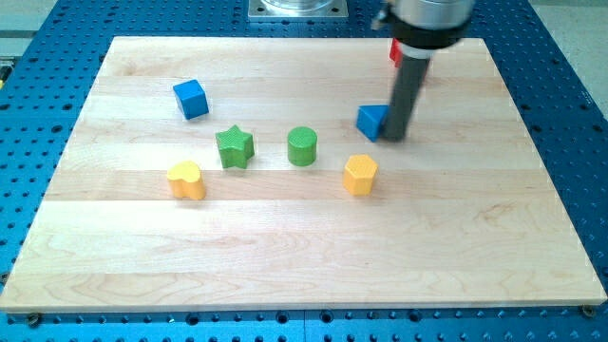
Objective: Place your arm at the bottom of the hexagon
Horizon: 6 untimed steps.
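**On the wooden board: seven blocks and a rod**

From left: yellow heart point(186, 180), blue cube point(191, 99), green star point(234, 146), green cylinder point(302, 146). Yellow hexagon point(360, 175) sits right of centre. At its 1 o'clock, my tip point(395, 136) touches a second blue block point(371, 121). It grasps nothing. A red block point(394, 51) peeks behind the rod.

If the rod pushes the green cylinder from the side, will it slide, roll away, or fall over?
The green cylinder stands upright on its flat end, so it would probably slide rather than roll. It looks squat, so tipping seems unlikely. The wooden board looks smooth, so an off-centre push may turn it aside. My tip is at the view's right, beside the blue block.
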{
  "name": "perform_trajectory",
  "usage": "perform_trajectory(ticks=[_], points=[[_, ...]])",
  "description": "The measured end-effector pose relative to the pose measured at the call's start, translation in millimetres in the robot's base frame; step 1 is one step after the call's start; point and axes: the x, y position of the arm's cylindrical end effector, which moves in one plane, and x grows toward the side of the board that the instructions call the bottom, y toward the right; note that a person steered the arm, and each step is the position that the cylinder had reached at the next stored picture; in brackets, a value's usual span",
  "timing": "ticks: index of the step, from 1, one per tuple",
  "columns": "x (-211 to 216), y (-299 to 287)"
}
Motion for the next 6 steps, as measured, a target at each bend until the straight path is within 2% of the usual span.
perform_trajectory(ticks=[1, 2, 3, 4, 5, 6], points=[[-28, -95], [-35, -138], [-4, -50], [60, 57], [168, 24], [167, -41]])
